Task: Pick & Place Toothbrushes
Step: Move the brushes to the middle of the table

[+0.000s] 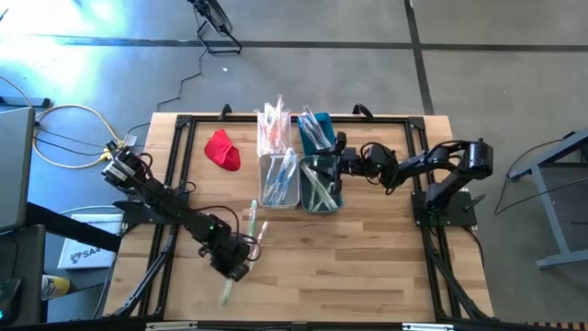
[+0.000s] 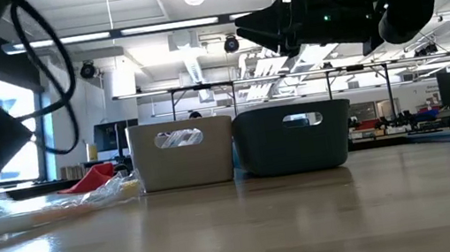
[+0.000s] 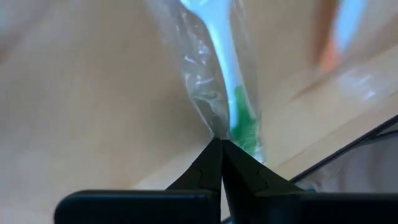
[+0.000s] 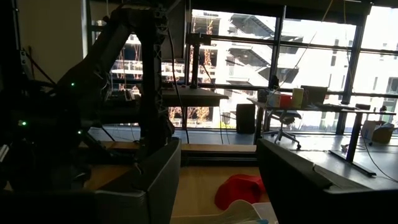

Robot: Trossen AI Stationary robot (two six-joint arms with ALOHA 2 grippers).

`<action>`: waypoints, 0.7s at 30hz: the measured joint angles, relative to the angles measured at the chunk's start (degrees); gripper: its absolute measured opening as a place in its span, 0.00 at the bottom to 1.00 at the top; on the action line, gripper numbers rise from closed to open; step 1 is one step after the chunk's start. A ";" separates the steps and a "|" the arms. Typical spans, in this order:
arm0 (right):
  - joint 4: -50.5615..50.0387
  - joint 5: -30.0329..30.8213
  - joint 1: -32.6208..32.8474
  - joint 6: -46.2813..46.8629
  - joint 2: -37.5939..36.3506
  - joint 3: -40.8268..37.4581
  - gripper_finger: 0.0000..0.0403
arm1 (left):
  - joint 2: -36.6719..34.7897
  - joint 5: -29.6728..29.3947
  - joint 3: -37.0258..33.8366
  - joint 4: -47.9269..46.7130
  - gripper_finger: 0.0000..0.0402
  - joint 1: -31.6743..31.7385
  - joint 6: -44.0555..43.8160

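Note:
A toothbrush (image 3: 219, 43) with a white and green handle, in a clear wrapper, stretches away from my left gripper (image 3: 221, 144), which is shut on it over the table's near left part (image 1: 243, 262). The same toothbrush (image 1: 252, 222) shows in the high view, with an orange one (image 1: 262, 234) beside it. The held toothbrush's other end shows nearer the front edge. My right gripper (image 4: 217, 186) hangs open and about level above the teal bin (image 1: 322, 187), with nothing between its fingers. More wrapped toothbrushes fill the white bin (image 1: 278, 179). My left gripper pinches the clear wrapper's end (image 3: 217, 127), next to the handle's green part, between its two fingertips. The fingers slant down and point along the toothbrush, which runs on straight ahead of them. I cannot tell whether its other end rests on the table.
A red cloth (image 1: 221, 150) lies at the far left of the bins. Behind the two front bins stand a bunch of wrapped toothbrushes (image 1: 273, 124) and another teal bin (image 1: 315, 131). Bare wood spreads across the table's near right part (image 1: 367, 267).

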 joint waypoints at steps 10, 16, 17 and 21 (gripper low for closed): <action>0.02 0.00 0.00 0.00 0.00 0.00 0.51 | -0.06 -8.55 0.09 2.51 0.01 7.44 14.78; 0.00 0.00 -0.01 0.00 0.01 0.01 0.51 | 0.09 -5.99 -0.02 2.97 0.01 12.03 26.19; 0.00 0.00 -0.02 0.00 0.01 0.00 0.51 | 0.13 -4.95 -0.04 2.86 0.01 12.58 27.36; -0.02 0.00 -0.02 0.00 0.00 0.00 0.51 | 0.20 -2.64 -0.09 2.40 0.01 13.66 30.20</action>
